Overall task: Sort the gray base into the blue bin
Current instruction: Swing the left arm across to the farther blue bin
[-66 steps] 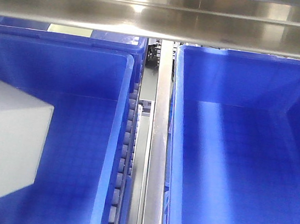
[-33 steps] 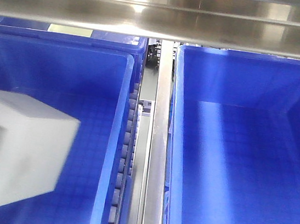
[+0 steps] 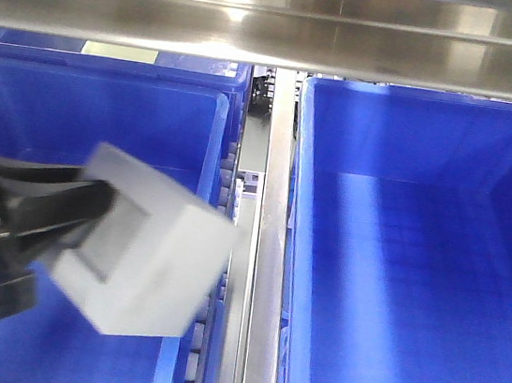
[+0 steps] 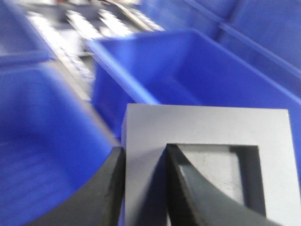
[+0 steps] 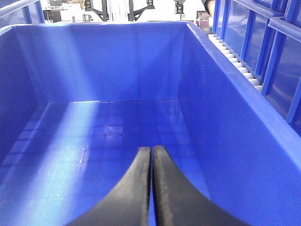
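Gray base (image 4: pixel 202 127) (one wall) between left fingers (image 4: pixel 106 193)

The left gripper (image 3: pixel 95 191) sits at lower left of the front view, black fingers (image 4: pixel 188 188) pointing right and pinching one wall of the base (image 3: pixel 161 264). The right gripper (image 5: pixel 151 151) shows at bottom centre of its wrist view, fingertips pressed together.

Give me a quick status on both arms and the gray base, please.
Left gripper shut on gray base, one jaw in its recess. Base tilted over left bin rim. Right gripper shut, empty. Blue bin empty.
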Controlling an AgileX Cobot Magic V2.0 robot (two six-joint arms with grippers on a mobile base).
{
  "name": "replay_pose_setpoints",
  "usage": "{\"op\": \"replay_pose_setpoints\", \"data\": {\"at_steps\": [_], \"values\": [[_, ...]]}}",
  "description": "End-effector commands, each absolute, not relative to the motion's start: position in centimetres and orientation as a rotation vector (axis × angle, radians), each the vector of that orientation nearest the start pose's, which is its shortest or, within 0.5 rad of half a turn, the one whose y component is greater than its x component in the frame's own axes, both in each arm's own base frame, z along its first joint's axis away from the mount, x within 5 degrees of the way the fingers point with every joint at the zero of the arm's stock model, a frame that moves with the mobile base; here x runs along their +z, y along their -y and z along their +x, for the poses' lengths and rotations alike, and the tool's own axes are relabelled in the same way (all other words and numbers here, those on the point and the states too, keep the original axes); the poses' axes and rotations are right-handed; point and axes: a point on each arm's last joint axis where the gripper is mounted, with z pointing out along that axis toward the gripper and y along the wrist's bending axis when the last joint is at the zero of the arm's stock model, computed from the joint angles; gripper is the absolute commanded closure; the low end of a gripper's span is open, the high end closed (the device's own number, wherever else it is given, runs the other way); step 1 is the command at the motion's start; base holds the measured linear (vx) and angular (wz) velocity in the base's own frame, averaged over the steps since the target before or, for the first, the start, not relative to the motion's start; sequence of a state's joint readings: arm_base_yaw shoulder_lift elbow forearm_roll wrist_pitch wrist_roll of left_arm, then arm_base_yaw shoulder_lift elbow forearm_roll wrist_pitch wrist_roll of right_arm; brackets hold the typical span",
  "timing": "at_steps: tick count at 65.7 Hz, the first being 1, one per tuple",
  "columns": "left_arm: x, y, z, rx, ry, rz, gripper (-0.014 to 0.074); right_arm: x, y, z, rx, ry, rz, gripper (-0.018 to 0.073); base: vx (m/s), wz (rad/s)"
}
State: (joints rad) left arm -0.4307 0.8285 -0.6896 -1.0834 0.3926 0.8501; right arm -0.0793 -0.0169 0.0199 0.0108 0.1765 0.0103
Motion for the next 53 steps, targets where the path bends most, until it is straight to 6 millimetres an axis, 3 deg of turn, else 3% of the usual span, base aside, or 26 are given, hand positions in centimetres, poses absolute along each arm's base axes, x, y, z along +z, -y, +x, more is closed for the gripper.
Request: {"op": "replay_pose_setpoints", "data": {"at_steps": [1, 22, 53], "values": [[36.8, 10.6, 15.1, -0.83, -1.707, 0.423, 0.0604, 19.1, 0.4, 5.6, -0.056, -1.645, 0.069, 0.0564, 0.0, 0.0], [37.8, 12.8, 17.1, -0.887, -1.682, 0.499, 0.0604, 19.1, 0.4, 5.6, -0.056, -1.645, 0.069, 0.0564, 0.0, 0.0], [38.3, 20.8, 18.5, -0.901, -1.66, 0.712, 0.0603, 19.1, 0.4, 5.6, -0.056, -1.645, 0.069, 0.0564, 0.0, 0.0]]}}
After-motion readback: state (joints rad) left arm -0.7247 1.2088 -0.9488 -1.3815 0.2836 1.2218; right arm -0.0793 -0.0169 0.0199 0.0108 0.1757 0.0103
